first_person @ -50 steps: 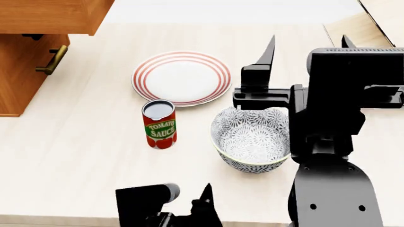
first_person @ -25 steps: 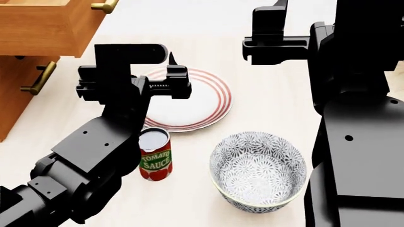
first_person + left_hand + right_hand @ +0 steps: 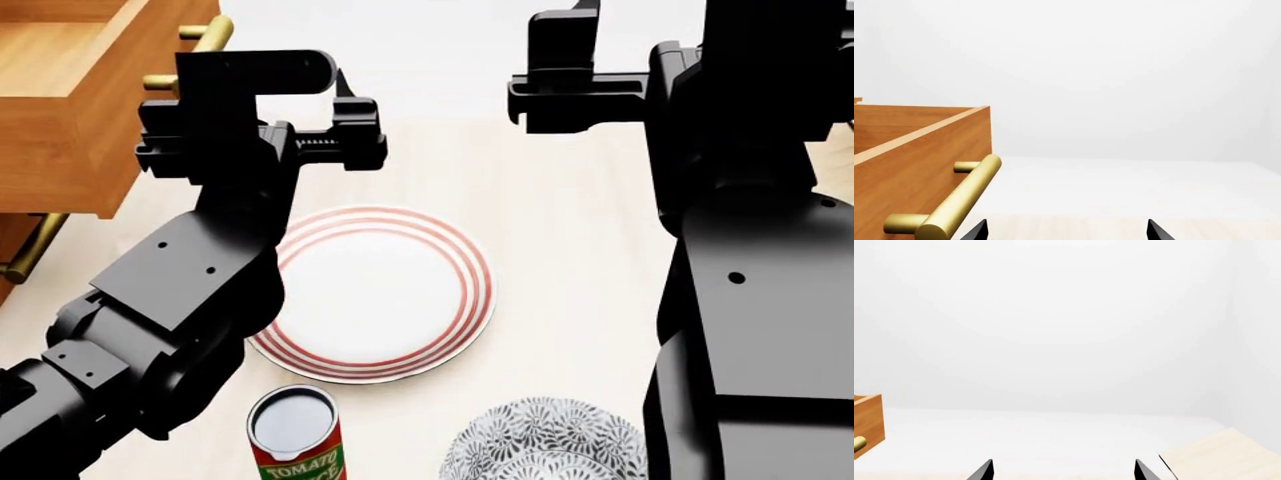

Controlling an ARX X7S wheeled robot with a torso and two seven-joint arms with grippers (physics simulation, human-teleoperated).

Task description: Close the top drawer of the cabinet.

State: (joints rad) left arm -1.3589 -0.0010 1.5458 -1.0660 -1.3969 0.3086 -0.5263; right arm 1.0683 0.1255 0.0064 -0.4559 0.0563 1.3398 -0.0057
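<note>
The top drawer (image 3: 67, 120) stands pulled out at the head view's upper left, its inside bare, with its brass bar handle (image 3: 200, 45) on the front. The cabinet (image 3: 11, 235) shows below it with a lower handle (image 3: 30, 250). My left gripper (image 3: 340, 105) is raised just right of the drawer's handle, open and empty. In the left wrist view the handle (image 3: 961, 200) and drawer front (image 3: 914, 165) lie close beside the left gripper (image 3: 1066, 232). My right gripper (image 3: 574, 30) is raised at the back right, open and empty. The right wrist view shows the right gripper (image 3: 1063, 472) and the drawer's corner (image 3: 867, 422) far off.
A white plate with red rings (image 3: 374, 295) lies on the pale table under my left arm. A tomato sauce can (image 3: 296, 440) and a patterned bowl (image 3: 547, 445) stand near the front edge. A pale wooden board (image 3: 1221, 455) lies at the right.
My left arm has risen from the front edge and moved up beside the drawer's handle. The right arm has lifted. The head view has tilted, so the table things slid downward.
</note>
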